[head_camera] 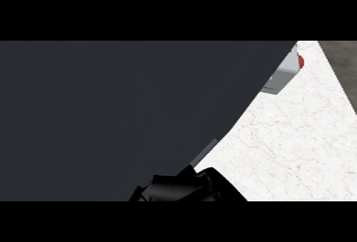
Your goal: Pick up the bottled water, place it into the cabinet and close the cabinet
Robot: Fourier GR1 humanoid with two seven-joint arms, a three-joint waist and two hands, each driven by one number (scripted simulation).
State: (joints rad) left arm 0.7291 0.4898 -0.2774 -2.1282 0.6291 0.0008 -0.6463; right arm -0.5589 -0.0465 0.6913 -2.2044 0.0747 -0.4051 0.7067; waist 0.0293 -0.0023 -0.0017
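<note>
The cabinet (125,113) presents one broad, flat, dark grey face that fills the left and centre of the head view, its slanted right edge crossing the white marble counter (300,142). The bottle is hidden.

A large dark panel (125,113) covers most of the head view and hides everything behind it, including much of the surface (300,156). Past its upper right edge only part of a white box (282,75) with a red spot shows (what it is cannot be told). At the lower edge a black robot hand (182,186) is cut off; which one it is, and how its fingers stand, cannot be told. No bottle shows.
</note>
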